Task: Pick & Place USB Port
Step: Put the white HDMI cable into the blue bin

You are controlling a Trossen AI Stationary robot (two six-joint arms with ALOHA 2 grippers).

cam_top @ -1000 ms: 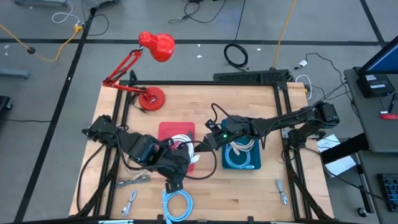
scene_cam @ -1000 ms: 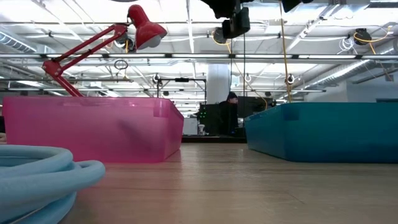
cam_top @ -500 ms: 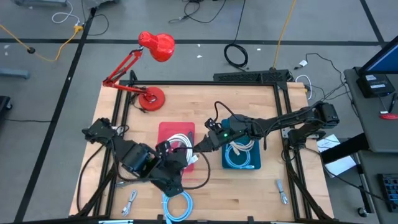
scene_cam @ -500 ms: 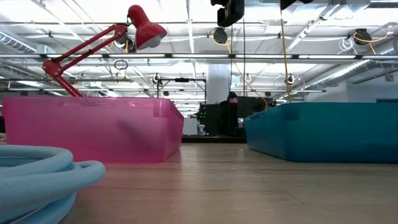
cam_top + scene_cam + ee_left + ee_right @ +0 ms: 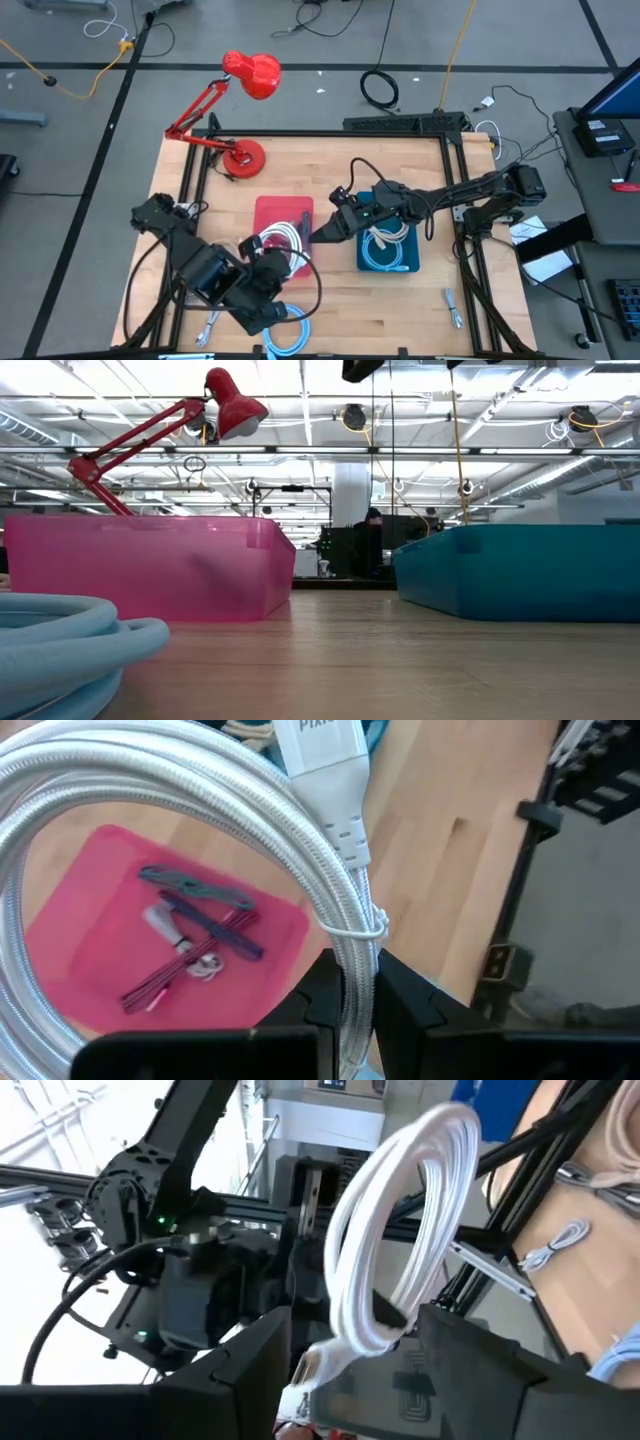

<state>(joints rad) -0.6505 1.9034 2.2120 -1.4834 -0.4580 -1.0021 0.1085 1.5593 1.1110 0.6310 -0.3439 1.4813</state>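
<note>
A white braided USB cable (image 5: 283, 242), wound into a coil with a white plug (image 5: 322, 760), hangs over the pink bin (image 5: 268, 208). My left gripper (image 5: 355, 998) is shut on it, at the bin's near edge in the high view (image 5: 266, 252). My right gripper (image 5: 322, 233) stands open just right of the coil, between the pink bin and the blue bin (image 5: 404, 266). In the right wrist view the coil (image 5: 395, 1230) shows ahead between its spread fingers (image 5: 250, 1370); no touch shows. My left gripper pinches the coil's bundled strands (image 5: 352, 970) between its two fingers, just below a thin tie around the bundle. The fingers come slanting down from the near left. The coil is lifted clear above the pink bin, its loop standing roughly upright.
The pink bin holds red and green cables (image 5: 195, 935). The blue bin holds light blue coils (image 5: 385, 250). Another light blue coil (image 5: 285, 330) and small loose cables (image 5: 210, 322) lie near the front edge. A red desk lamp (image 5: 240, 110) stands at the far left.
My left gripper has swung toward the table's left and near edge, rolling its wrist, and carried the white coil with it, away from my right gripper. The coil stays lifted clear. My right gripper has tipped upward and stayed open.
</note>
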